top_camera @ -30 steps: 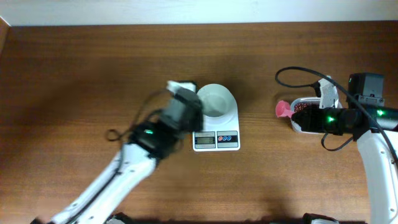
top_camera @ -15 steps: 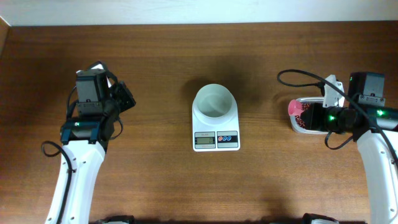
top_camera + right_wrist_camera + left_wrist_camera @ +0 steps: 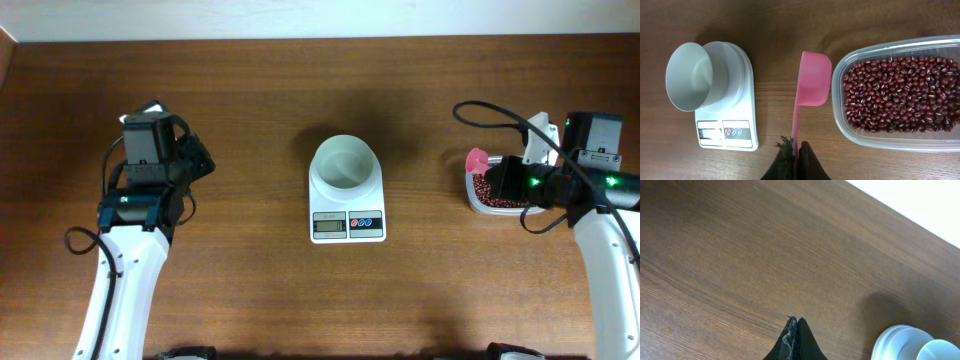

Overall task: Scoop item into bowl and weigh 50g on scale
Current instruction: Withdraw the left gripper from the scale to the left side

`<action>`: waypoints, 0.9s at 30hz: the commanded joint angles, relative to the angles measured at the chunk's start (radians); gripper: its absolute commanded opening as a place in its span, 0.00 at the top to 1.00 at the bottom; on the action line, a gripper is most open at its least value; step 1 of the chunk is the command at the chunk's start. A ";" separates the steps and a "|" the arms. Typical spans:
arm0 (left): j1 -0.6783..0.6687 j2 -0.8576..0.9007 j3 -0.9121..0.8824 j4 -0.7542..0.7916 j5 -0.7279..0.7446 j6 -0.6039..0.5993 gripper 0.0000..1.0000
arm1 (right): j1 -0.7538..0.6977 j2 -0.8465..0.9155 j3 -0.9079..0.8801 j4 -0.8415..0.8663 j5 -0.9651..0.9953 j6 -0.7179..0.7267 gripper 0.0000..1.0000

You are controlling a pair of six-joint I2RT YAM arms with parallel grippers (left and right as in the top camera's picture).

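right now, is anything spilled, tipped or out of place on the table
Nothing stands out. The bowl sits upright and empty on the scale. The beans are all inside the clear tub, with none seen on the table. The right gripper holds the empty pink scoop beside the tub.

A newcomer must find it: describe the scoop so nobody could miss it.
At the table's right end stands a clear tub of beans. Beside it, toward the scale, the right gripper holds the scoop. It is the only pink thing there.
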 commanded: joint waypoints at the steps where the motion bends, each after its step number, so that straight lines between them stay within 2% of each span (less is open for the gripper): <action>1: 0.003 -0.006 0.017 0.100 -0.079 0.016 1.00 | -0.003 -0.008 0.007 0.004 -0.013 0.009 0.96; 3: 0.003 -0.006 0.017 0.223 -0.138 0.016 1.00 | -0.003 -0.008 0.007 0.003 -0.013 0.009 0.96; 8: 0.005 -0.006 0.017 0.625 -0.478 0.019 1.00 | -0.003 -0.008 0.007 -0.005 -0.005 0.008 0.96; 10: 0.022 -0.006 0.017 0.786 -0.540 0.088 1.00 | -0.003 -0.008 0.007 -0.004 -0.005 0.009 0.96; 12: 0.062 -0.005 0.017 0.840 -0.548 0.094 1.00 | -0.003 -0.008 0.007 0.008 -0.004 0.008 0.96; 16: 0.121 0.042 0.017 0.846 -0.548 0.090 1.00 | -0.003 -0.008 0.007 0.019 0.005 0.009 0.96; 18: 0.160 0.097 0.017 0.909 -0.547 0.090 1.00 | -0.003 -0.007 0.007 0.079 0.010 0.008 0.96; 20: 0.170 0.122 0.017 0.913 -0.548 0.087 1.00 | -0.003 -0.008 0.007 0.134 0.028 0.009 0.96; 23: 0.172 0.154 0.017 1.003 -0.549 0.080 1.00 | -0.003 -0.008 0.007 0.145 0.049 0.009 0.96; 27: 0.169 0.155 0.017 1.009 -0.547 0.080 1.00 | -0.003 -0.008 0.007 0.145 0.058 0.009 0.96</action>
